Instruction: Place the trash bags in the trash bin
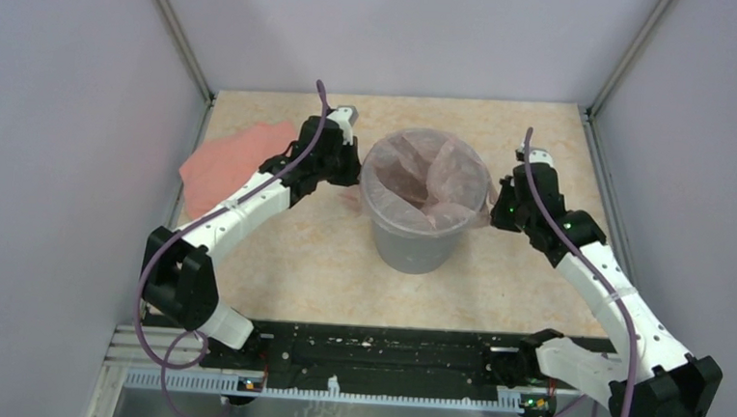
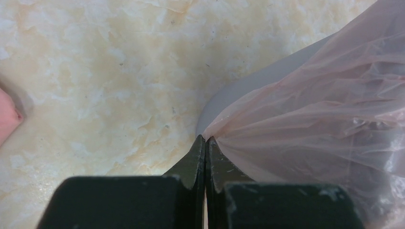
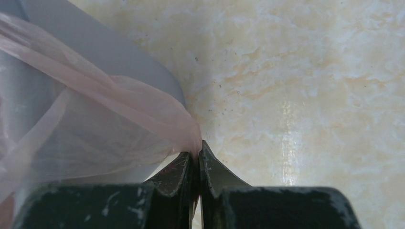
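Pale-pink trash bag (image 1: 431, 179) draped inside the grey trash bin (image 1: 411, 248), left gripper (image 2: 205, 138) clamped on its left edge, right gripper (image 3: 198, 149) pinching the right edge (film stretched over the rim), pink sheet (image 1: 224, 164) lying flat far-left.

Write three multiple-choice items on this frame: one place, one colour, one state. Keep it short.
1. Where does the flat pink sheet lie?
A) left of the trash bin
B) right of it
C) inside it

2. What colour is the trash bin?
A) blue
B) grey
C) white

3. How are the left gripper and right gripper?
A) both open
B) one open
C) both shut on the trash bag

Key:
1 A, the top view puts it to the trash bin's left.
2 B, its bare wall is grey.
3 C, each wrist view shows the trash bag pinched between closed fingers.
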### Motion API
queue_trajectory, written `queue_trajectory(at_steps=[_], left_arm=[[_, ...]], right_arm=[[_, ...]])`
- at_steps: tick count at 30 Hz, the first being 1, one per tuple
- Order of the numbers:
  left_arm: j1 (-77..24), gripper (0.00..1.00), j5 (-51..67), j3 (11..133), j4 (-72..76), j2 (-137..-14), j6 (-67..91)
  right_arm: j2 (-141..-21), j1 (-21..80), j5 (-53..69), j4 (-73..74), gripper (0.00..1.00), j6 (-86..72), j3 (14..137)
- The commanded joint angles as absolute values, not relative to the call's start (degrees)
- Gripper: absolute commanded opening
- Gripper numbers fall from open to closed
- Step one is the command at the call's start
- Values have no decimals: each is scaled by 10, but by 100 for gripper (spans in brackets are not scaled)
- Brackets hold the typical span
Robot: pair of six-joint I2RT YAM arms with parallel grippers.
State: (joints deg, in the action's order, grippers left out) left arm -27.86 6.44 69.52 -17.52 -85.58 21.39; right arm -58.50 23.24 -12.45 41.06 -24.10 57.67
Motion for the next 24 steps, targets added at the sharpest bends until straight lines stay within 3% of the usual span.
queue_trajectory(at_steps=[1,24], left_arm=[[-276,0,69,691,-155,-870,218],[-267,0,16,675,-168,-897,246]], right_arm=[[-606,191,-64,337,5,-239,549],[-636,179,69,185,9,-286,406]])
